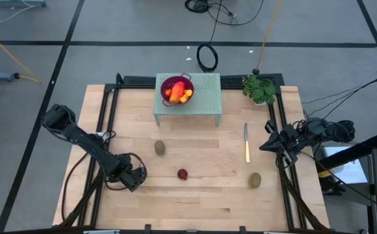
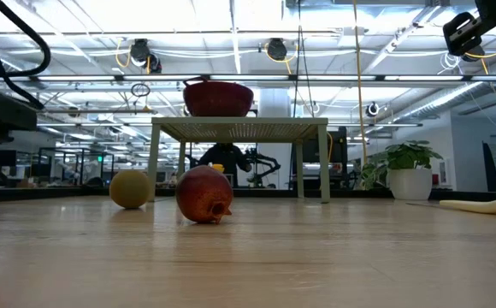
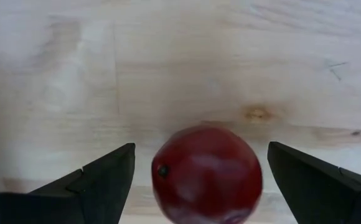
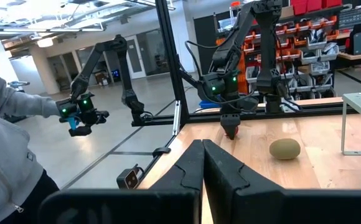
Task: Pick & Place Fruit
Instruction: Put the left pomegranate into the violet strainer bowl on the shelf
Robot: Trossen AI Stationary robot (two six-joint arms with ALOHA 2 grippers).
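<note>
Between the left gripper's [image 3: 199, 180] wide-open fingers sits a dark red ball [image 3: 206, 174], ungrasped; closing comes next. Right gripper [image 4: 202, 168], shut, waits at three o'clock.

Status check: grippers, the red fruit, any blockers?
Left gripper open, fingers either side of the dark red ball, not touching. Right gripper shut, parked at the table's right edge. Nothing in the way.

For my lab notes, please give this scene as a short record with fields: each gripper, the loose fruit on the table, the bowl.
left gripper: open, fingers on either side of the dark red ball, not gripping
right gripper: shut, waits at table's right edge
loose fruit: two brown-green ovals, the dark red ball, another dark red round fruit
purple bowl: on green stand, holds fruit
</note>
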